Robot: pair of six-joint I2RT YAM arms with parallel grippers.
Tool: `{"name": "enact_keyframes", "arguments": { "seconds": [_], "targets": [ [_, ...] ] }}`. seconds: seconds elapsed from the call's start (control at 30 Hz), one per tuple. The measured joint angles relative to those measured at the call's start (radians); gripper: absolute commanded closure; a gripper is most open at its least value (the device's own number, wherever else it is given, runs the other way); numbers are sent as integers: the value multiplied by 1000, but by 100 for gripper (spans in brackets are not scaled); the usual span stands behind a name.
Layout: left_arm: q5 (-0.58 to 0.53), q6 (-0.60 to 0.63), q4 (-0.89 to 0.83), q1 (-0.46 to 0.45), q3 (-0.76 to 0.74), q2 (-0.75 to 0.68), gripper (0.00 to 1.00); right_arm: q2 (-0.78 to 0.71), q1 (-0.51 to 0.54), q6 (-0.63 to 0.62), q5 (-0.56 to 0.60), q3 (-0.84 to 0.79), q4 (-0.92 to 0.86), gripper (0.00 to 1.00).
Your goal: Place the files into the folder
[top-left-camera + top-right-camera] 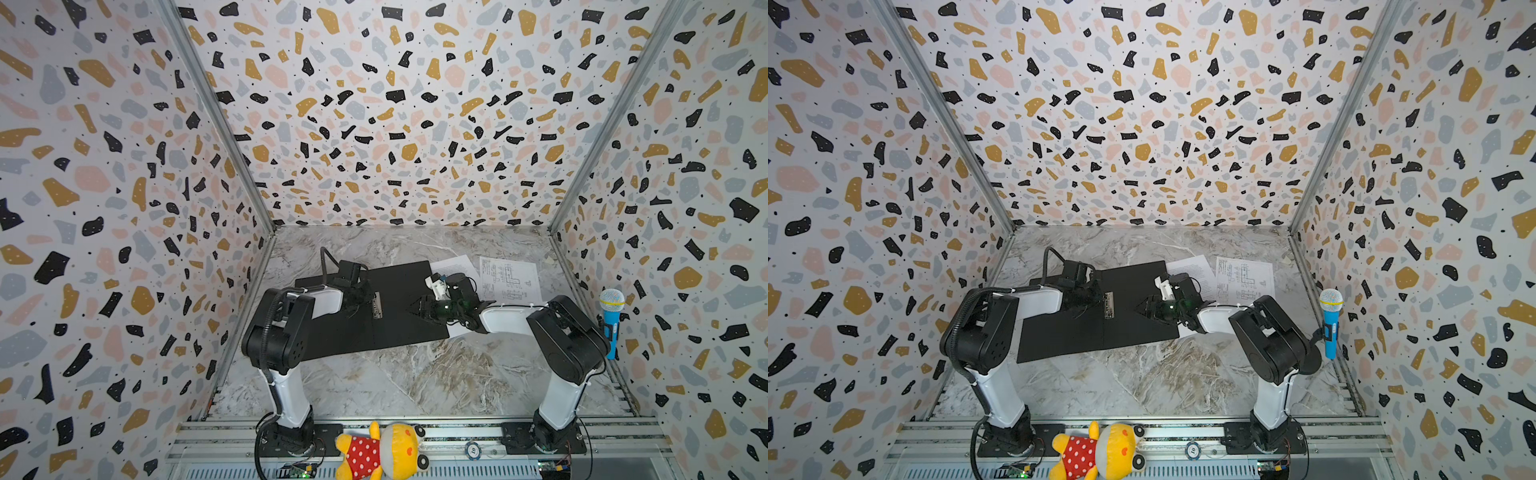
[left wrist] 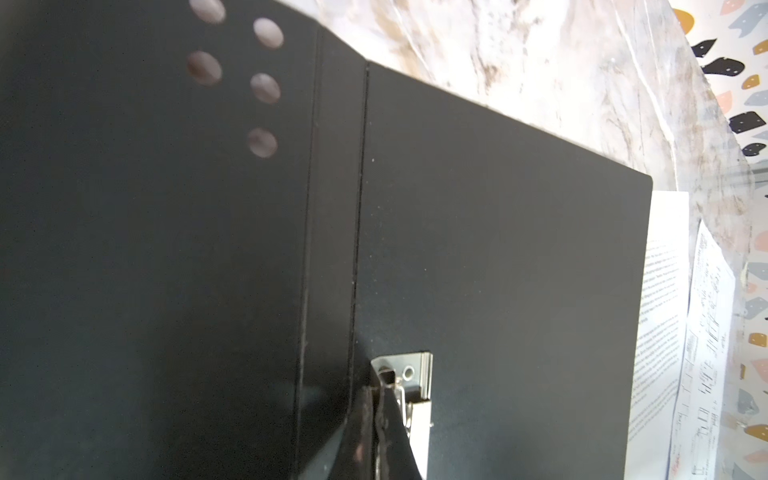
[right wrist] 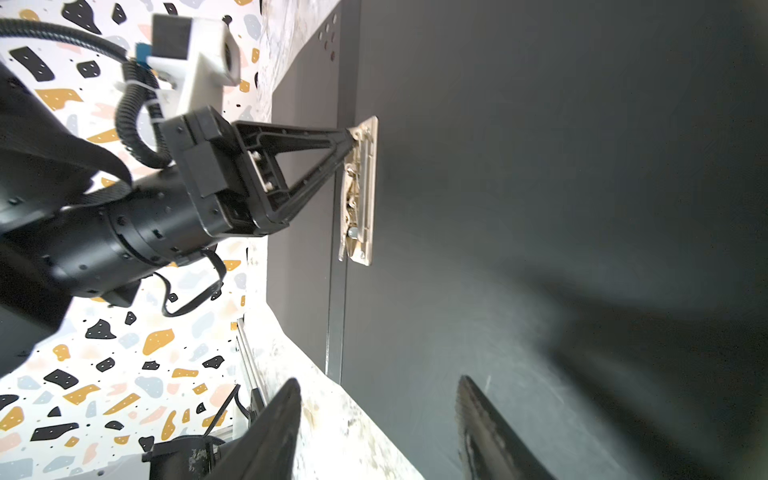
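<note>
Text sheet point(image 1: 456, 264) partly hidden behind right arm point(image 1: 503, 318).

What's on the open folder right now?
On the folder: its metal clip, shut left gripper at one end. The sheets lie off it; the right arm covers part.

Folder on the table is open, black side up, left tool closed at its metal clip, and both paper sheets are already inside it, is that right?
Not the sheets. In both top views the text sheet and the drawing sheet lie on the table beside the folder, not inside it. The rest stands: open, black side up, left tool closed at the metal clip.
</note>
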Motion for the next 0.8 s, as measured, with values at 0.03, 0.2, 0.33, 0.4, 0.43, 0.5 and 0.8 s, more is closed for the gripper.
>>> {"name": "enact_keyframes", "arguments": {
  "seconds": [0.03,0.2,0.33,0.4,0.43,0.5,0.8],
  "targets": [
    [3,-8,8,-8,-4,0,100,-11,-5,0,1,-6,0,36],
    [8,-62,51,-42,-29,-5,100,-69,-33,-4,3,-29,-4,35],
    [3,-103,68,-60,-32,-7,100,-94,-43,-5,7,-46,-5,39],
    [-1,-115,77,-65,-32,-9,100,-97,-40,-3,6,-55,-4,43],
    [-2,-122,80,-67,-32,-11,100,-96,-37,2,7,-60,-5,44],
    [-5,-129,86,-70,-32,-11,100,-96,-26,10,6,-64,-7,48],
    [19,-91,59,-71,-13,-11,82,16,45,40,-8,-13,7,61]
  ]
}}
